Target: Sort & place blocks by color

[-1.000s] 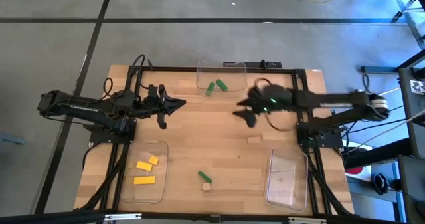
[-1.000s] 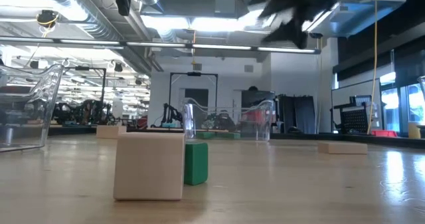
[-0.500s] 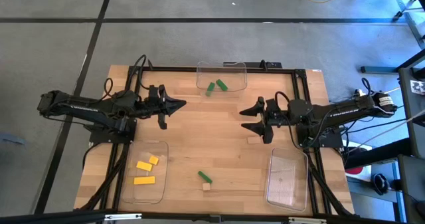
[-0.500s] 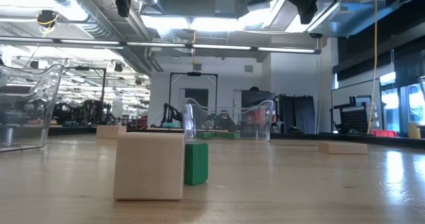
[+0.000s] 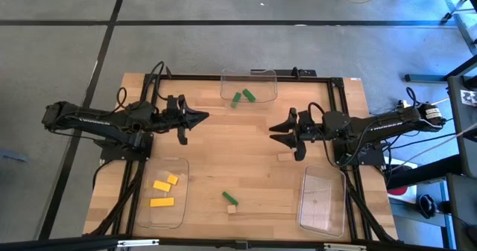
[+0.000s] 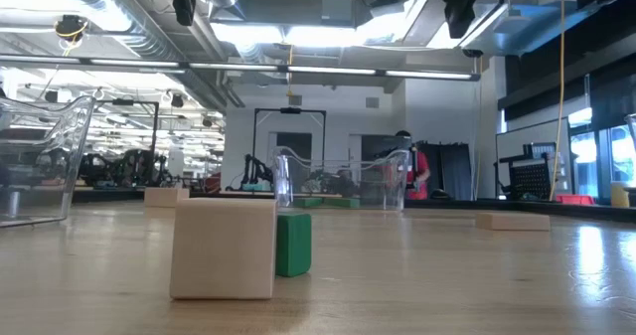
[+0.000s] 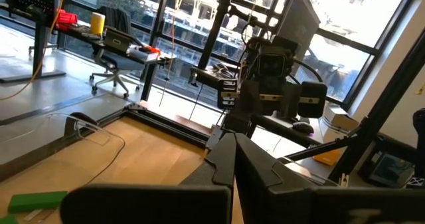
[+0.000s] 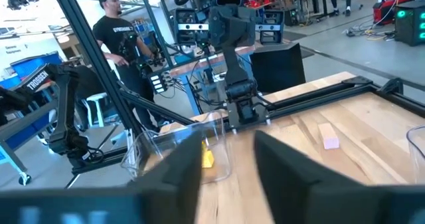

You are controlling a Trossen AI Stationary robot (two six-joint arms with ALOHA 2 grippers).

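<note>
My right gripper [image 5: 278, 132], fingers parted and empty, hovers beside a tan block [image 5: 285, 157]; my left gripper [image 5: 201, 117] waits pinched closed.

Three yellow blocks [image 5: 163, 190] lying flat inside tray left of loose green block [image 5: 229, 198]. Two green blocks [image 5: 242, 97] lying angled in tray far beyond it. Small tan block [image 5: 232, 208] sitting just beside it. Another tan block [image 5: 285, 157] lying off to its right.

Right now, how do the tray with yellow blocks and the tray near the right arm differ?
The left tray holds three yellow blocks; the right tray holds none. The left tray sits below the left arm, the right tray below the right arm. Both are clear plastic, at the table's near edge.
</note>
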